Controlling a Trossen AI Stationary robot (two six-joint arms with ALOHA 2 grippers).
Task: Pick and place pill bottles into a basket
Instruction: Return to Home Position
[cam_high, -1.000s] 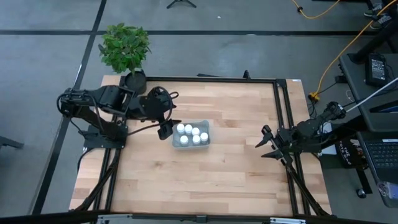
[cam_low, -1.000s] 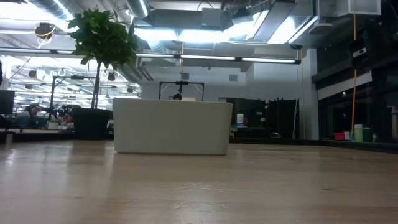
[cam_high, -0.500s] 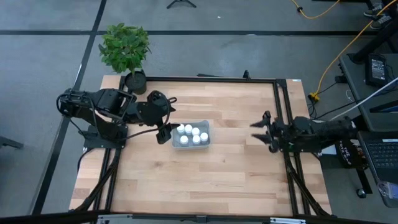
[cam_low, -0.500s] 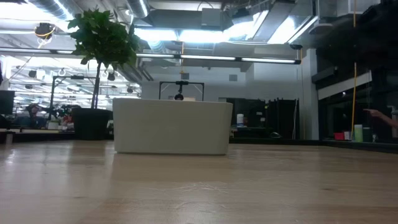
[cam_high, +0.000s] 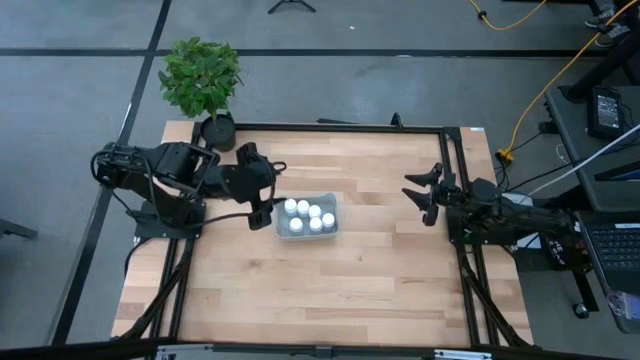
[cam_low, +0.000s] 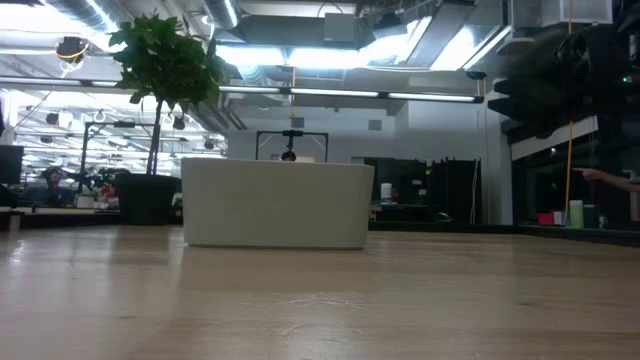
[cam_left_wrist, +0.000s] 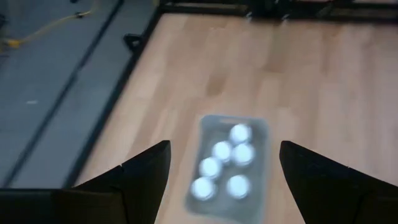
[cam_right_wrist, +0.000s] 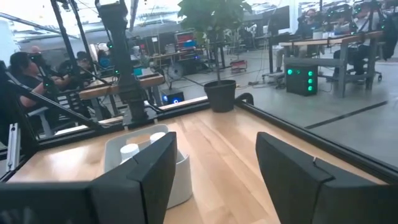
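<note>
Right end effector (cam_high: 421, 194) swung, fingers apart.

Potted plant (cam_high: 201, 75): green leaves, black pot (cam_high: 217, 130), at the far left corner of the wooden table (cam_high: 350, 280). Yellow cable (cam_high: 560, 70): trailing over the grey floor beyond the table's far right corner. People (cam_right_wrist: 28, 68): seated at desks in the room behind.

- Your basket (cam_high: 310, 235) sits mid-worktop (cam_high: 350, 290), the pill bottles (cam_high: 303, 208) inside it
- Left tool (cam_high: 262, 203) just left of it, right tool (cam_high: 420, 197) well off to its right
</note>
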